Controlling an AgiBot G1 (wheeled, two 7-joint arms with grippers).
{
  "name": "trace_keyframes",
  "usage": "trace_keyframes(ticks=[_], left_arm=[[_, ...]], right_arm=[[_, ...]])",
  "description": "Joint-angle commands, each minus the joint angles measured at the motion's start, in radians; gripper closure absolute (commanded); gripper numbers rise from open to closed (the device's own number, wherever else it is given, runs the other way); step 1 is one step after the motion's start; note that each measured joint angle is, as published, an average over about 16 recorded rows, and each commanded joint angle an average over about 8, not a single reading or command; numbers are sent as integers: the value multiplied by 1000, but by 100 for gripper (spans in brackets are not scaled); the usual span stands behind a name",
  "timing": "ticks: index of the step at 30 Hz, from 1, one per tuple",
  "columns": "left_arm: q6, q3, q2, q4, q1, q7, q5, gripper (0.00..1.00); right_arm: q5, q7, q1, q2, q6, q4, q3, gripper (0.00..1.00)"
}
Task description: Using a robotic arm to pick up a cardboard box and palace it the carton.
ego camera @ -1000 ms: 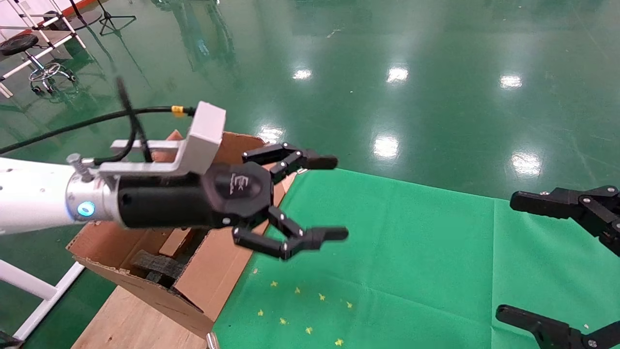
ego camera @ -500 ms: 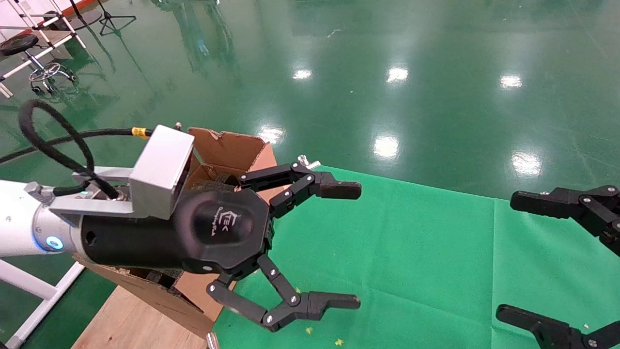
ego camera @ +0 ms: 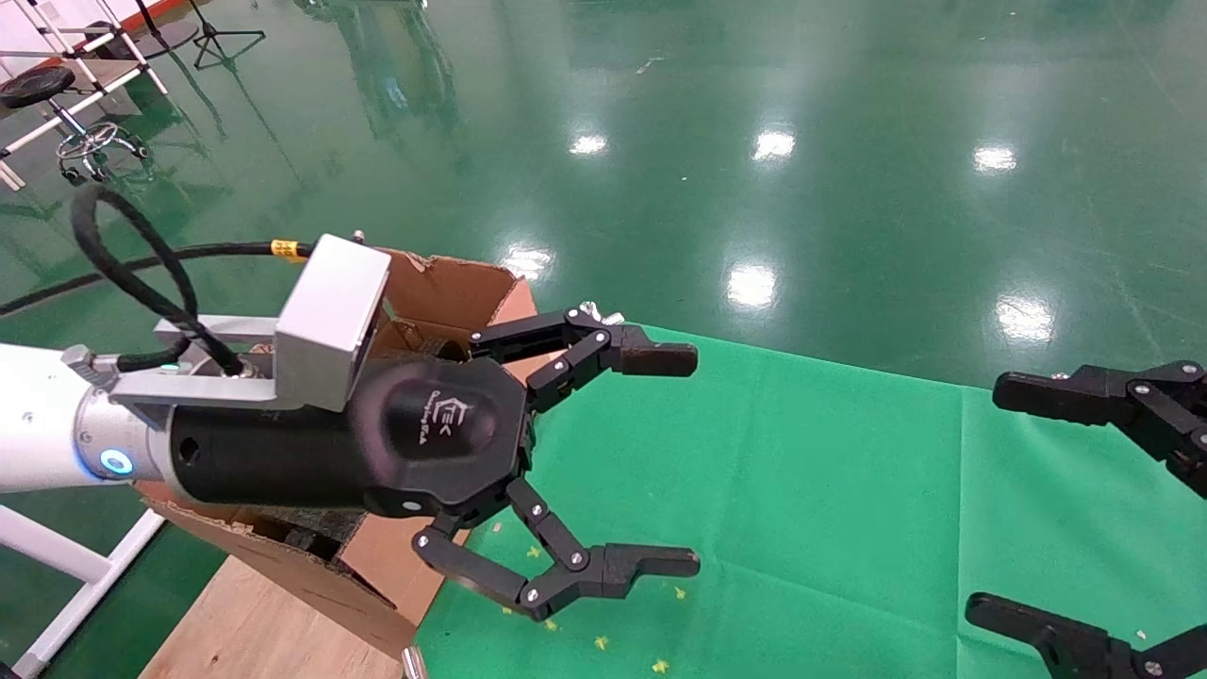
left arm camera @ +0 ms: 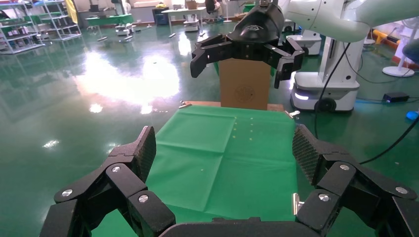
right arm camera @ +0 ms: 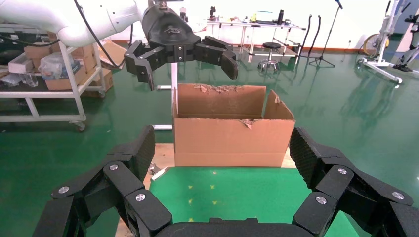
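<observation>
My left gripper (ego camera: 651, 462): spread wide with nothing between the fingers, reaching in from the left edge of the head view to mid-frame, over the near edge of the green cloth (ego camera: 849, 509); the upper finger (ego camera: 651, 358) lies level with the carton's corner, the lower one (ego camera: 651, 563) is above the yellow specks on the cloth.
My robotic arm (ego camera: 42, 424): white sleeve, blue light ring and grey camera block, crossing in front of the carton at left centre.
My right gripper (ego camera: 1084, 500): at the right edge of the head view, lower half, fingers far apart and holding nothing, over the cloth.
Carton (ego camera: 453, 283): behind my left wrist, left of centre, on a wooden board (ego camera: 245, 622) at the cloth's left border; in the right wrist view (right arm camera: 232, 133) it stands upright with torn top flaps, open.
Cardboard box: this is the carton; I can see it in the head and right wrist views.
Floor (ego camera: 754, 123): glossy green, filling the upper half of the head view.
</observation>
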Motion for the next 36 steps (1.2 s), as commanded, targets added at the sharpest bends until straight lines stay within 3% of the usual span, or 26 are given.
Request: trace_keyframes(ticks=[1,36], left_arm=[[-1,1,0,2,-2,0,2,0],[-4,6,1,9,-7,-2,9,0]], right_arm=[[0,0,0,0,0,0,0,0],[0,0,0,0,0,0,0,0]])
